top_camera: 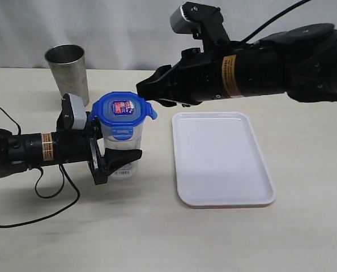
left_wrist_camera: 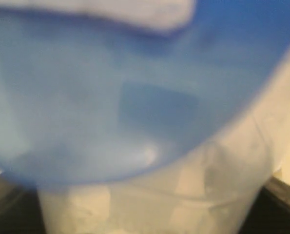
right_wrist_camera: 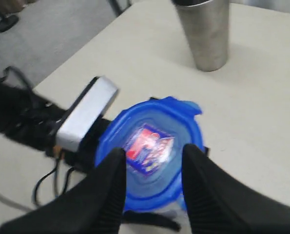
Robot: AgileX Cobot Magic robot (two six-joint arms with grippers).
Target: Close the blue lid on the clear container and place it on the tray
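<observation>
Left gripper clamped on container, desk's left half; lid sits on top. Right gripper just above lid, jaws part open, gripping nothing. Tray near container, toward desk's right.

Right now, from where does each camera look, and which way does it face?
Exterior: high off the arms, looking down across the table at both arms, the tray and steel cup.
Left wrist: close against the blue lid and clear container, blurred; own arm unclear.
Right wrist: looks down between its fingers onto the lid.
Shared: all three show the lid.
</observation>
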